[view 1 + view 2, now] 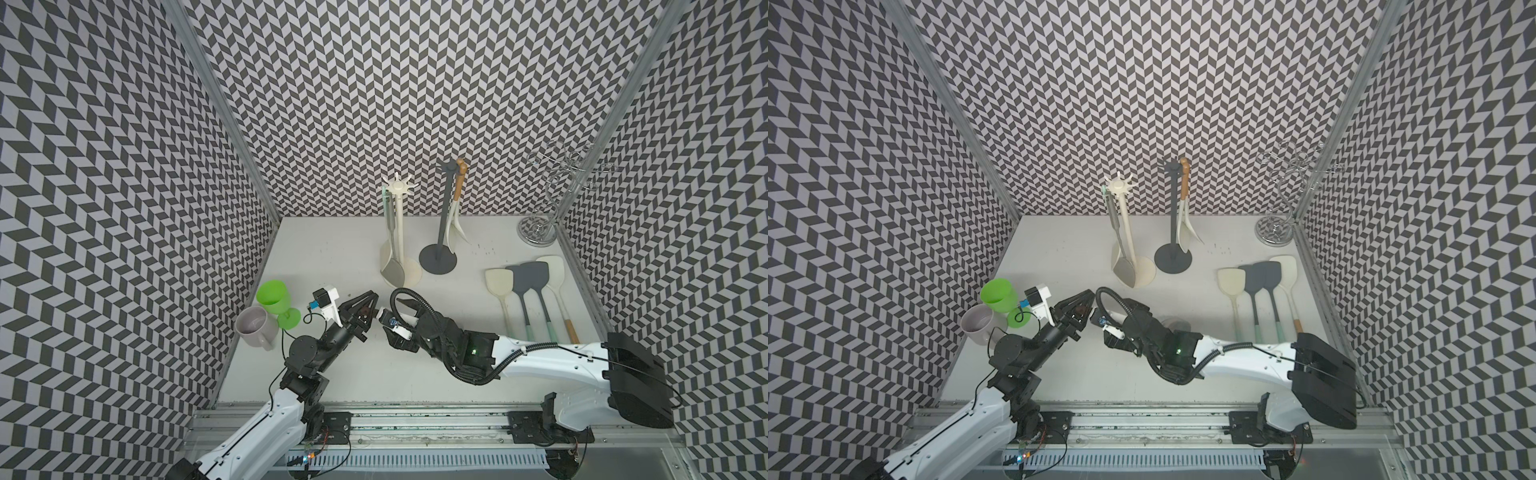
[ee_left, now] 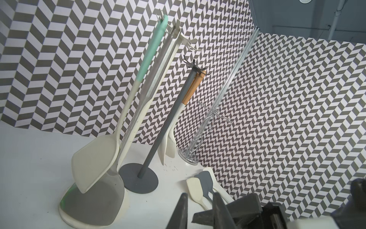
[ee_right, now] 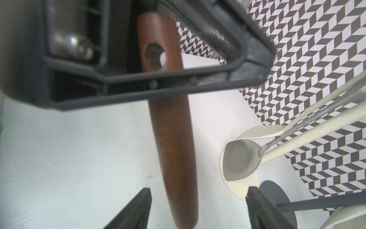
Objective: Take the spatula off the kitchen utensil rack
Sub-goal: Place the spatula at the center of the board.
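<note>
Above the mid tabletop [image 1: 332, 374], the spatula [image 3: 172, 138] is clear of the cream rack [image 1: 400, 232] and grey rack [image 1: 444, 216]. Left fingers [image 1: 361, 300] clamp its brown handle end. Right fingers [image 3: 138, 210] stand wide either side, not touching. Removal looks done; setting down probably remains.

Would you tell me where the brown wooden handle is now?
In the right wrist view, the brown wooden handle runs between the fingers of the open right gripper, its holed end clamped in the left gripper, mid-table before the cream rack.
</note>
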